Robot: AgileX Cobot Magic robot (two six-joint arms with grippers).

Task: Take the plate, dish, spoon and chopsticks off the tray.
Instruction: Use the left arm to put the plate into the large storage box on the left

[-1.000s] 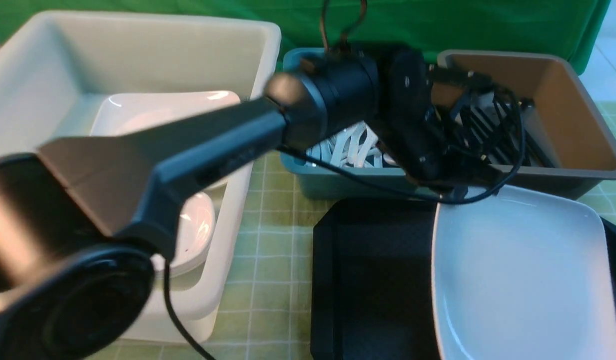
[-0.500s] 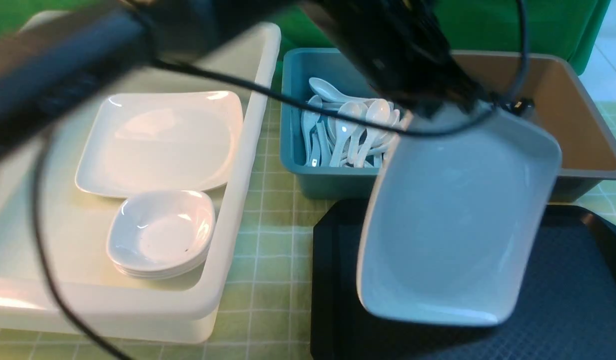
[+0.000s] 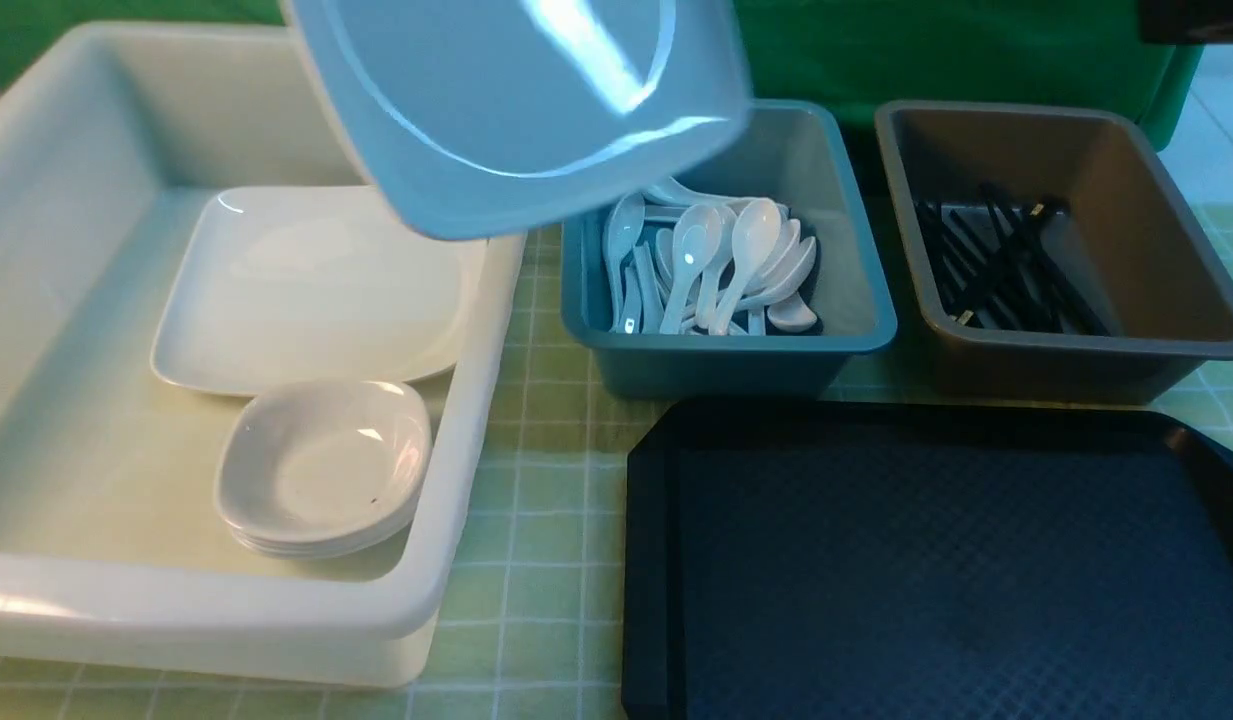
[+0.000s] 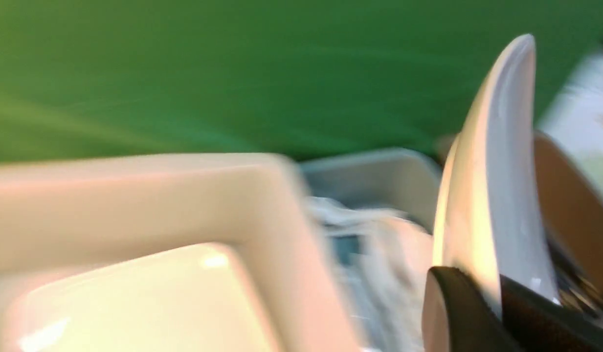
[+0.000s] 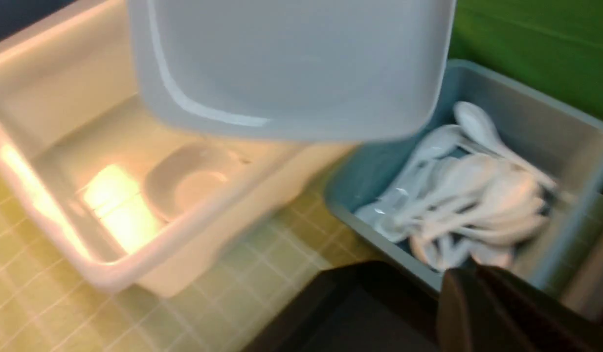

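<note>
Front view, glossy white rounded-square plate (image 3: pixel 516 100) tilted aloft, rim clamped by left gripper (image 4: pixel 499 293), right gripper (image 5: pixel 470 293) closed.

Large white plate (image 3: pixel 516 110) airborne, tilted, over far right corner of white bin (image 3: pixel 76 200); black diamond-textured tray (image 3: pixel 936 560) flat on tablecloth (image 3: pixel 536 480).

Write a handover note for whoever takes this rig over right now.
Left gripper: fingers shut on the edge of the plate, which hangs in the air near the far right corner of the white bin.
Right gripper: shut, holding nothing.
Tray: nothing on the part in view.
Done, it seems: small dishes stacked in the white bin beside a second plate, spoons in the blue bin, chopsticks in the brown bin.
Left: lower the held plate into the white bin, probably onto the second plate, and release.
</note>
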